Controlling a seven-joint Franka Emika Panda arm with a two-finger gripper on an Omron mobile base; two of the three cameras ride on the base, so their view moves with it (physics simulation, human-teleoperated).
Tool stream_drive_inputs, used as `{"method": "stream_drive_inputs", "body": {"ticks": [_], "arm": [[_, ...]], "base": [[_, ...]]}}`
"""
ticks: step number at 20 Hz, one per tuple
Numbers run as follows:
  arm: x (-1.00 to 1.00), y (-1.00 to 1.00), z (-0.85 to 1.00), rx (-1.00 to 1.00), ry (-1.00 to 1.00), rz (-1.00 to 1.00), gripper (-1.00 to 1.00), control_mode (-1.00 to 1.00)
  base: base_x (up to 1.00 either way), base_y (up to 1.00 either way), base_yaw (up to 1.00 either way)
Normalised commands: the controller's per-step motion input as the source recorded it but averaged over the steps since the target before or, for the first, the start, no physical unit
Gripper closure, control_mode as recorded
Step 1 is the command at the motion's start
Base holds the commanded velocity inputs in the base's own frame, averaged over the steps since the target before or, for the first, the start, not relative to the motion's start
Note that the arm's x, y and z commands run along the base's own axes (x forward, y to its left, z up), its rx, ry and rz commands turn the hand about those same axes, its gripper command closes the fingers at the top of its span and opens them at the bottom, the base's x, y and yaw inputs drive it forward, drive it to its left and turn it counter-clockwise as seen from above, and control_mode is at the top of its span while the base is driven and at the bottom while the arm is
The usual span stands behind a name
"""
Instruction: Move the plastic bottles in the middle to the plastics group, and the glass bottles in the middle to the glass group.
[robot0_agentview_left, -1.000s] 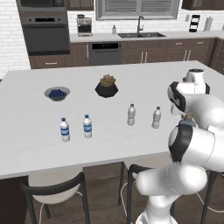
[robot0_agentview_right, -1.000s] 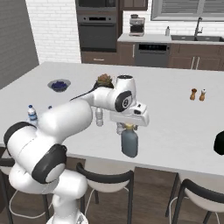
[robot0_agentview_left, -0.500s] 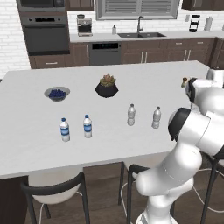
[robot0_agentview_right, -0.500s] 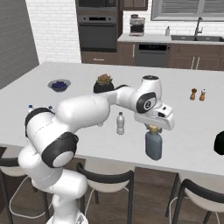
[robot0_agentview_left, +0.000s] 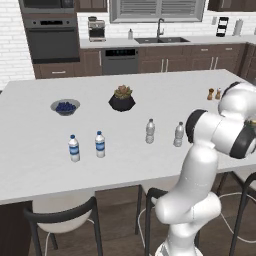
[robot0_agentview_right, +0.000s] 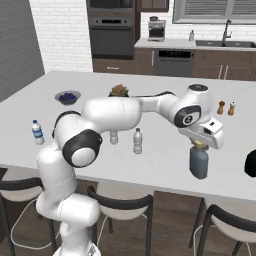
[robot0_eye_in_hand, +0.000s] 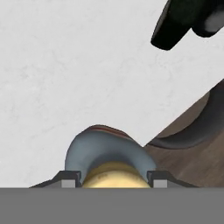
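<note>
Pincer (robot0_agentview_right: 199, 145) at right of centre in the right base view, clamped on the yellowish cap of the glass bottle (robot0_agentview_right: 199, 162). Bottle: dark slate-blue, broad-shouldered, wider and taller than the other bottles on the bench (robot0_agentview_right: 150, 155); upright, close to the near edge of the white bench top. Whether its base touches the surface I cannot tell.

Hand view: the same bottle seen from above at bottom centre, rounded blue-grey shoulder (robot0_eye_in_hand: 105, 146) with a yellow cap between the two fingertips (robot0_eye_in_hand: 70, 179) (one tip each side of the cap, snug against it). Pale bench surface behind it, brown floor at lower right, a dark object at the upper right corner.

Left base view: two unlabelled plastic bottles (robot0_agentview_left: 150, 131) stand at mid-frame, clear greyish, grey caps, apart from each other. Two blue-labelled bottles (robot0_agentview_left: 74, 148) at left of centre, side by side, blue caps. Behind them a bowl of blue berries (robot0_agentview_left: 65, 106) and a potted plant (robot0_agentview_left: 122, 98) in a dark pot. Two small brown shakers (robot0_agentview_left: 214, 94) at the right.
</note>
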Motion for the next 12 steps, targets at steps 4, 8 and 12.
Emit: {"method": "stream_drive_inputs", "body": {"ticks": [4,8,12], "arm": [[0.22,-0.56,0.04,0.1,-0.22,-0.03,1.0,-1.0],[0.21,-0.25,-0.11,0.04,-0.09,-0.03,1.0,-1.0],[0.31,-0.23,-0.12,-0.01,0.0,-0.09,1.0,-1.0]], "base": [[0.0,0.0,0.0],[0.0,0.0,0.0],[0.0,0.0,0.0]]}}
